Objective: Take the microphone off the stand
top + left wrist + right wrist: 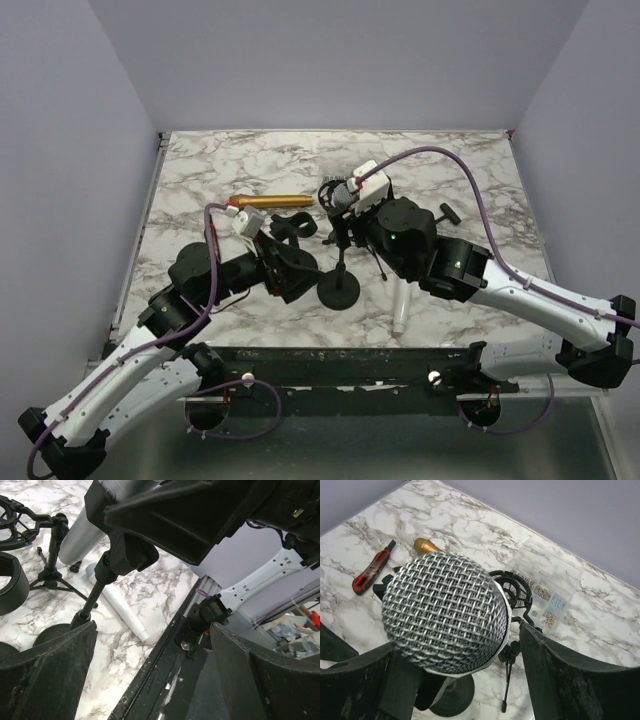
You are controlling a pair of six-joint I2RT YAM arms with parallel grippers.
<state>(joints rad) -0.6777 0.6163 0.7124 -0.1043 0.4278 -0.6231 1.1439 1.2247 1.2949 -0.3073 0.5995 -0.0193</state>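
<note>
A: While the microphone [445, 610] is sitting clipped atop the stand [338, 288], which hand's closer?

B: the right hand [457, 640] is straddling its head, can't tell if it's squeezing. Mic's axis is pointing up into it. The left hand [152, 630], spread, is hovering by the stand's upper part.

Your three views: one high and wide, two low and tight.

The top camera sits above and behind the arm bases [205, 362] and looks down and forward over the whole worktop [250, 160]. Your left wrist camera rides beside the stand [95, 597], facing back toward the worktop's near edge, jaws framing the bottom corners. Your right wrist camera looks steeply down, very close on the microphone [445, 612] head. All three share the stand and the marble around it.
</note>
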